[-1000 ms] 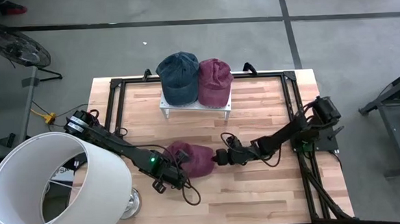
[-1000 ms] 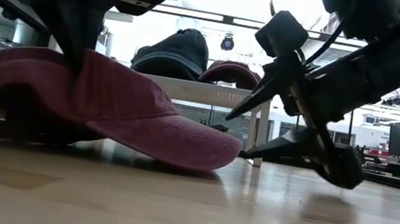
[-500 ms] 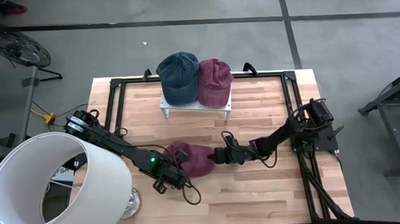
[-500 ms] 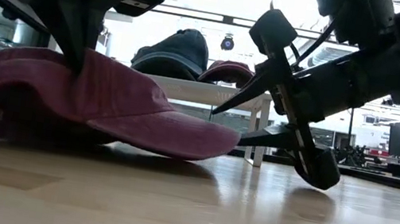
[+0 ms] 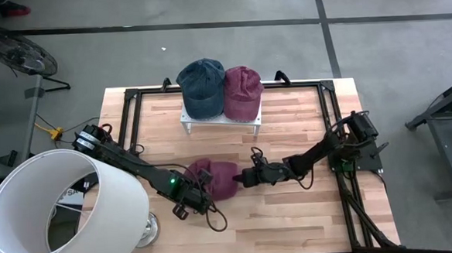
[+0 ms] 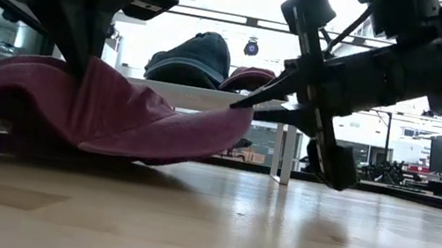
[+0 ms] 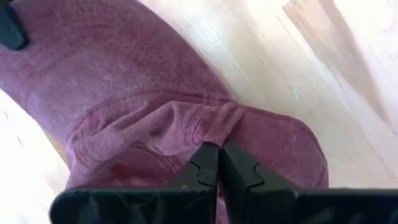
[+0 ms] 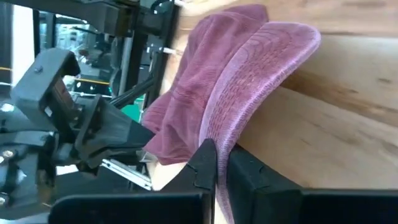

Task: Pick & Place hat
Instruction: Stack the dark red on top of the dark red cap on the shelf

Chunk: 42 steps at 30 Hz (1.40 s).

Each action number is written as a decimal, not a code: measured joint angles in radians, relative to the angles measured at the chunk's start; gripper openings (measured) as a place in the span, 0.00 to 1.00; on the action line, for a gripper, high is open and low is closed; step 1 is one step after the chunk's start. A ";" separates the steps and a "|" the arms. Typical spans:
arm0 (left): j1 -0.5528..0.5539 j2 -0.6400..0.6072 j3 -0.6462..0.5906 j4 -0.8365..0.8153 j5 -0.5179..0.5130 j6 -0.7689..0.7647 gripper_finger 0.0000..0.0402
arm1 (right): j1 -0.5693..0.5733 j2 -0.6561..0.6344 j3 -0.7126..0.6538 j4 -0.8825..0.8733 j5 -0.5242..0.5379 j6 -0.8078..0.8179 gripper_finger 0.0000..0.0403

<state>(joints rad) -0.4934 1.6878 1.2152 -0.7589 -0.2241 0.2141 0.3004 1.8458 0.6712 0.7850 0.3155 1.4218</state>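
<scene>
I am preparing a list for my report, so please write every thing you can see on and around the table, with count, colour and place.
soft maroon cloth cap: one, maroon, front-middle of the table, brim lifted off the wood
dark blue cloth cap: one, blue, on the stand, left side
second maroon cloth cap: one, maroon, on the stand, right side
small white stand: one, white, back-middle of the table
light wooden table: one, black frame around it
large white cylinder shade: one, white, front-left corner
left claw: shut on the cap's crown
right claw: shut on the cap's brim

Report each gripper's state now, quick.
Left gripper: shut on the maroon cap's crown fabric.
Right gripper: shut on the cap's brim.
</scene>
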 joint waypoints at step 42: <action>0.003 -0.031 0.810 -0.251 -0.613 -0.722 0.22 | 0.165 -0.522 -0.003 -0.044 0.324 -0.948 0.02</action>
<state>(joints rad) -0.4908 1.6573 2.0255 -1.0104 -0.8372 -0.5080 0.4656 1.3242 0.6682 0.7407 0.6390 0.4736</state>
